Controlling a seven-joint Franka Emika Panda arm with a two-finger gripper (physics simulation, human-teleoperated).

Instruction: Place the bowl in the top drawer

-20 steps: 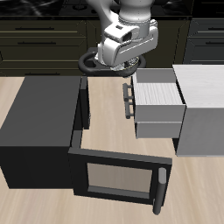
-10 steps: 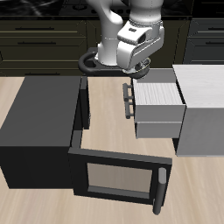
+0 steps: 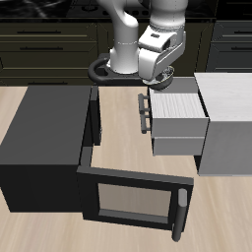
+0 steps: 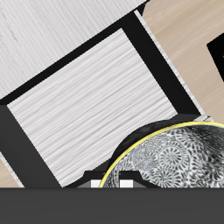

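My gripper hangs over the back end of the open top drawer, a light grey box with a pale ribbed inside and a dark bar handle. The gripper is shut on the bowl, which the hand mostly hides in the exterior view. In the wrist view the bowl, black with a yellow rim and a black-and-white flower-patterned inside, sits at my gripper above one corner of the drawer's ribbed floor. The bowl is held in the air, not resting in the drawer.
A dark box-shaped appliance stands beside the drawer unit, its windowed door swung open toward the table's front edge. The light grey cabinet body holds the drawer. Bare wooden table lies between them.
My gripper has moved sideways with the bowl, from above the table between the appliance and the cabinet to above the open drawer's back end.
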